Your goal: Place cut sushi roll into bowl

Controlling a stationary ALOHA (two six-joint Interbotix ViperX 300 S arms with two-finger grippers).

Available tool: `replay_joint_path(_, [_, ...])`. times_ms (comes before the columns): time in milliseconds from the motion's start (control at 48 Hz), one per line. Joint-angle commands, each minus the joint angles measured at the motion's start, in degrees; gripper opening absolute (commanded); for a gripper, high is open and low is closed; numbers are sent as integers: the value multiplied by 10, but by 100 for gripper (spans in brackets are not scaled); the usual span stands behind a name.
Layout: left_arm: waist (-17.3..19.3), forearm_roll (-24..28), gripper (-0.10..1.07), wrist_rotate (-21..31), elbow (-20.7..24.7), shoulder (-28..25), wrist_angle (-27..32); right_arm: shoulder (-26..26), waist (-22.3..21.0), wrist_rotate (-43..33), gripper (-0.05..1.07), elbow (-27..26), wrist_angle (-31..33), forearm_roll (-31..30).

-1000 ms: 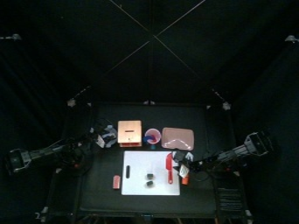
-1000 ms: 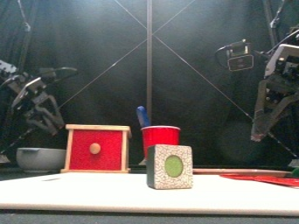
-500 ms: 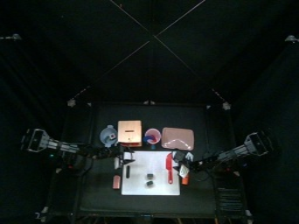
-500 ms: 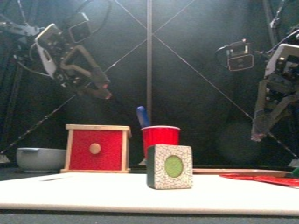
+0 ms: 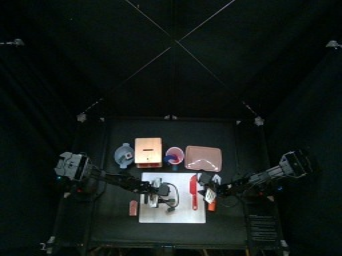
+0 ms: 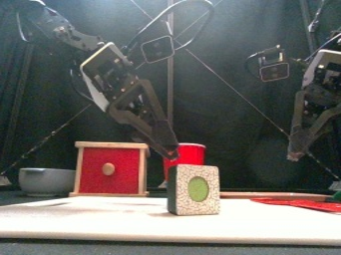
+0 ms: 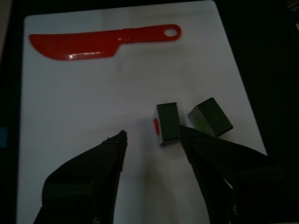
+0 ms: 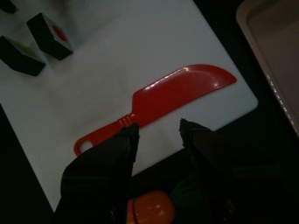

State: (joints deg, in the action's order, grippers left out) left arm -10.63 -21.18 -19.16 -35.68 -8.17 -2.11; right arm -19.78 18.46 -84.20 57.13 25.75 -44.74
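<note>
Pieces of the cut sushi roll (image 7: 170,122) lie on a white cutting board (image 7: 105,96); two dark pieces show in the left wrist view, and one (image 6: 194,190) stands large in the front view. My left gripper (image 7: 156,136) hangs open just above them, the nearer piece close to one fingertip. From the left, that arm reaches over the board (image 5: 163,196). The pale bowl (image 5: 124,153) sits at the back left, also low at the left (image 6: 46,180). My right gripper (image 8: 158,131) hovers open above a red knife (image 8: 152,105).
An orange box (image 5: 148,151), a red cup (image 5: 174,154) and a pink tray (image 5: 202,157) stand in a row behind the board. The red knife (image 5: 197,190) lies on the board's right side. The right arm (image 5: 261,180) rests at the right edge.
The left arm swung in from the table's left side and came down over the board, above the sushi pieces. Its jaws stayed open. The right arm has not moved.
</note>
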Motion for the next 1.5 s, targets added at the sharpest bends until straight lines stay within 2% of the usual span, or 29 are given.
replay_joint_path(0, [-6,1,87,1,24,-7,1,-5,1,1,80,-9,-3,0])
replay_joint_path(271, [-10,-9,87,1,40,-41,4,-5,1,0,80,-9,-2,0])
replay_joint_path(479, [-6,-10,85,2,40,-47,2,-5,1,0,80,-7,-2,0])
replay_joint_path(708, [-5,-10,67,1,46,-69,0,-5,1,0,80,-7,-2,0])
replay_joint_path(812, [-5,-8,58,1,50,-62,3,-5,1,0,80,-7,-2,1])
replay_joint_path(938, [-5,-1,56,-1,45,-33,4,-5,1,1,80,-7,-3,3])
replay_joint_path(1104, [-4,8,56,-1,13,33,4,-5,1,0,80,-6,-2,4])
replay_joint_path(1250, [21,18,56,-1,-42,115,0,-5,1,0,80,-4,-2,11])
replay_joint_path(1479, [91,20,56,-1,-161,270,-25,-6,3,0,80,-2,-3,18])
